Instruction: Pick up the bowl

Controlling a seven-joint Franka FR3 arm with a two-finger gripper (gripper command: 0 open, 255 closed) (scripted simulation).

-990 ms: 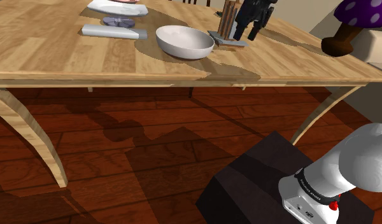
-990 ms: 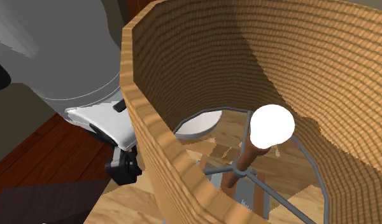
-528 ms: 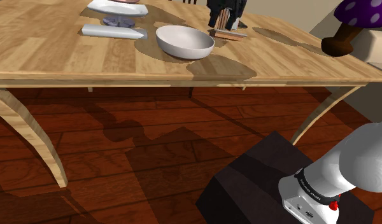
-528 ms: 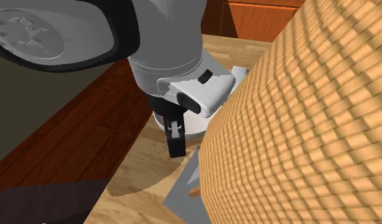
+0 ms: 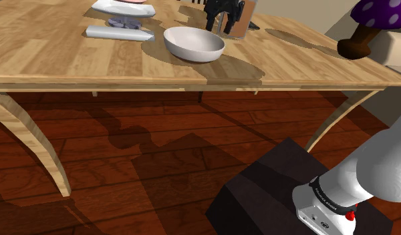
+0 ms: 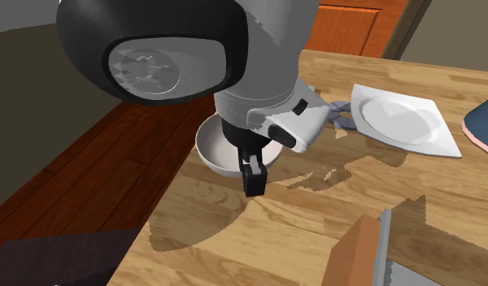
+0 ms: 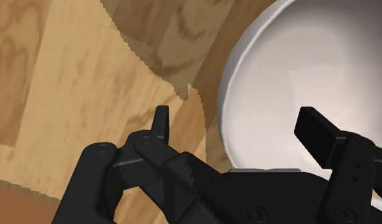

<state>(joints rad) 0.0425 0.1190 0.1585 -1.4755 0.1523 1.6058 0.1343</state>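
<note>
A white bowl point(image 5: 194, 43) stands upright on the wooden table point(image 5: 92, 63), toward its front edge. My black gripper point(image 5: 218, 24) hangs just beyond the bowl's far right rim in the shoulder view. In the second exterior view the bowl point(image 6: 211, 151) sits behind the gripper point(image 6: 252, 179), whose fingers point down just above the table. In the wrist view the gripper point(image 7: 239, 126) is open. One finger is over the bare wood and the other over the bowl's point(image 7: 298, 70) inside, so the rim runs between them. Nothing is clasped.
A grey flat bar point(image 5: 119, 32) and a white plate point(image 5: 123, 8) lie left of the bowl in the shoulder view. A wooden piece on a grey base point(image 6: 360, 252) stands close behind the gripper. A purple spotted lamp point(image 5: 379, 13) is at the right. The table's front edge point(image 5: 192, 85) overhangs the floor.
The gripper has moved toward the shoulder view's left, from in front of the wooden piece to the bowl's rim. Its fingers stay apart. The bowl has not moved.
</note>
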